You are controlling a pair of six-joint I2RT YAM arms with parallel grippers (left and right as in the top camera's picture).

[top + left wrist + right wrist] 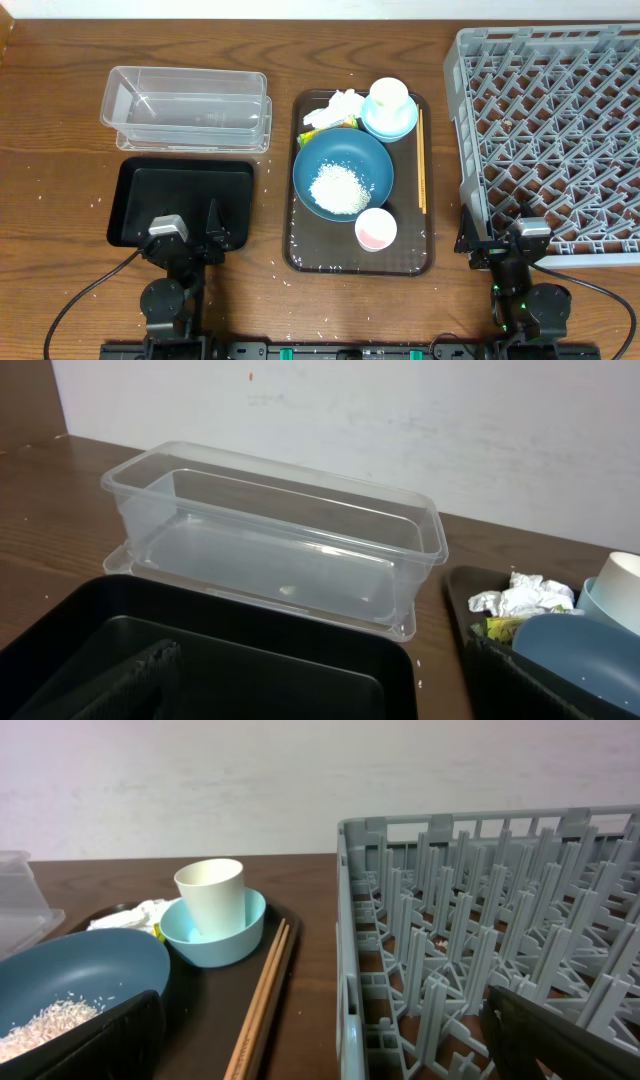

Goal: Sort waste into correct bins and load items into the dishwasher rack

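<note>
On the brown serving tray (308,250), a large dark-blue bowl (370,160) holds a heap of rice (337,187). A pale cup (390,95) stands in the small light-blue bowl (403,125). Beside them lie a crumpled napkin (335,108) and a yellow-green wrapper (345,123). A pink cup (376,229) stands at the front, and chopsticks (421,160) lie along the right edge. The clear container (185,105) sits behind the black tray (180,200). The grey rack (550,130) is at the right. My left gripper (188,232) is open over the black tray's front. My right gripper (500,245) is open at the rack's front left corner.
Loose rice grains are scattered on the wooden table around the black tray (250,650) and the serving tray. A white wall stands behind the table. The rack's (480,920) left wall rises close to the chopsticks (262,1000).
</note>
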